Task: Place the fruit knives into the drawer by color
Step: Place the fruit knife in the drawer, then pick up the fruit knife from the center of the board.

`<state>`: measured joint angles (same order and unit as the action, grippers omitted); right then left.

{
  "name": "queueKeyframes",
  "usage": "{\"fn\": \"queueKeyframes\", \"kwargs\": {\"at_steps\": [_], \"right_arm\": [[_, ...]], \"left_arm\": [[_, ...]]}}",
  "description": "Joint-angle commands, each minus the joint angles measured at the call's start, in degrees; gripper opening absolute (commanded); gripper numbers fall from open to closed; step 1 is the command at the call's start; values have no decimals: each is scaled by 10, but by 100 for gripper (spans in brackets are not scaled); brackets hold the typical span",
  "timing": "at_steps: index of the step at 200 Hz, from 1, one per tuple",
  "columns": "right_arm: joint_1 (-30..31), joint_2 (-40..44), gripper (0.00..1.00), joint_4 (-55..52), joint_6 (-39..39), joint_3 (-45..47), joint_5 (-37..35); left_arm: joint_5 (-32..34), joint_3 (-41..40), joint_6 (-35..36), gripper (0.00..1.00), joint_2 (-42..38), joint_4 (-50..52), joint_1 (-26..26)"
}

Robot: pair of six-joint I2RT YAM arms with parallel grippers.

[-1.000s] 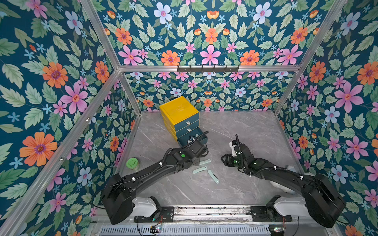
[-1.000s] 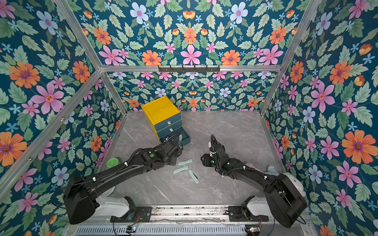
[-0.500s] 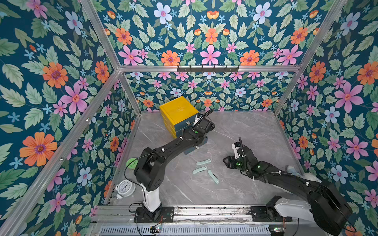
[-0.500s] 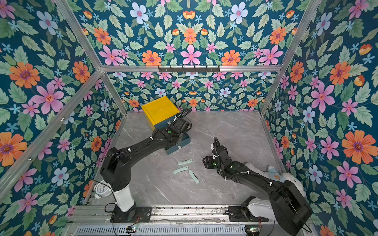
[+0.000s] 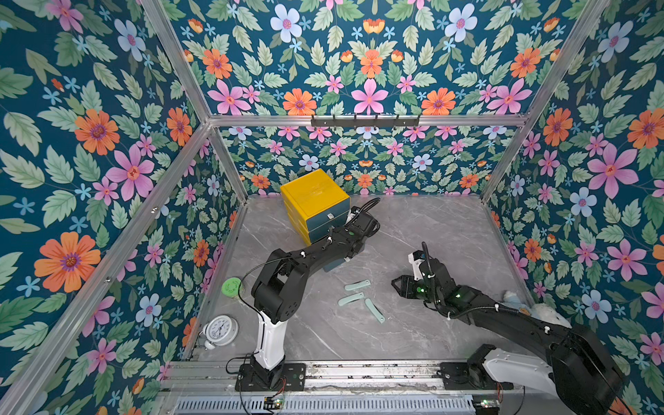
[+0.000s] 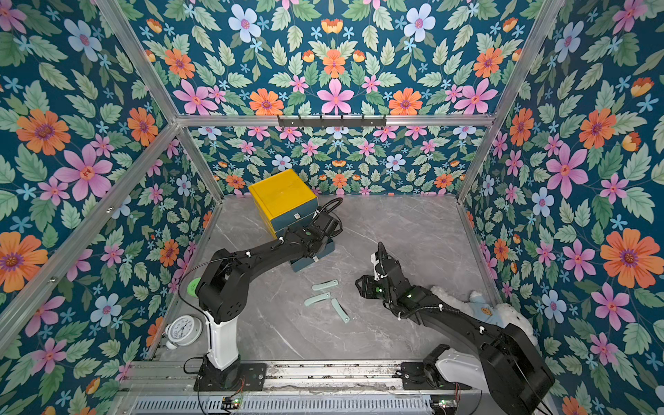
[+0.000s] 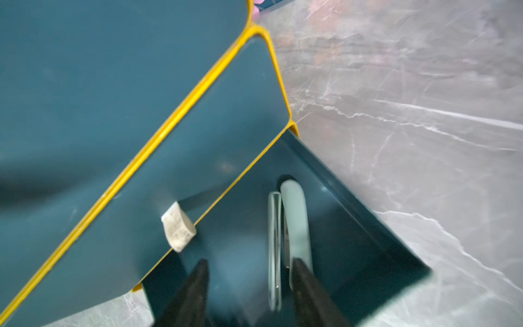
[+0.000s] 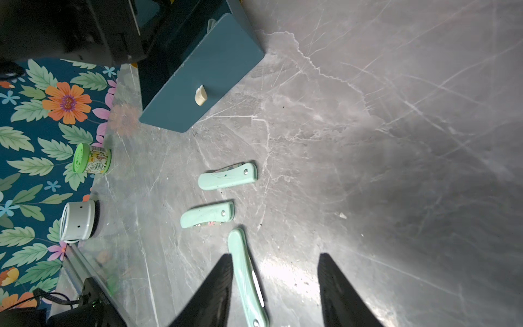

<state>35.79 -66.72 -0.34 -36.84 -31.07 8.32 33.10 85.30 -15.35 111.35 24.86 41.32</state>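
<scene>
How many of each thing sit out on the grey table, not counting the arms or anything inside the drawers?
Mint knives: 3
Drawer cabinet: 1
Green-lidded jar: 1
White clock: 1
Plush toy: 1
Total: 7

The left arm [image 5: 309, 255] hides most of the drawer's [image 5: 312, 196] pulled-out tray [image 5: 332, 266]; inside, a mint knife [image 7: 294, 215] runs behind a finger [image 7: 307, 291]; the sliver [image 7: 274, 226] alongside is blurred.

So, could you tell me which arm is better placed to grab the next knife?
Likely right: the right end effector, open, hovers beside a knife; the left end effector is over the drawer.
</scene>
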Motion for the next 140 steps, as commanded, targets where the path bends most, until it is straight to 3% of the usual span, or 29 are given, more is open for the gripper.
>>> {"fn": "queueKeyframes", "kwargs": {"at_steps": [1,27,71,108,140], "right_arm": [[0,-3,51,-26,8,-5,21],[5,-19,51,-57,19,-20,54],[62,-113,51,-167,62,-102,80],[98,-204,53,-245,93,-177,74],[124,-277,54,-294,114,-248,36]], "left_arm": [[-39,-13,-18,69,-42,-30,0],[-110,-65,-44,84,-140,-77,1],[-220,-231,-116,99,-310,-158,2],[-235,-376,-164,99,-436,-169,3],[-206,-484,-196,99,-552,-166,3]]}}
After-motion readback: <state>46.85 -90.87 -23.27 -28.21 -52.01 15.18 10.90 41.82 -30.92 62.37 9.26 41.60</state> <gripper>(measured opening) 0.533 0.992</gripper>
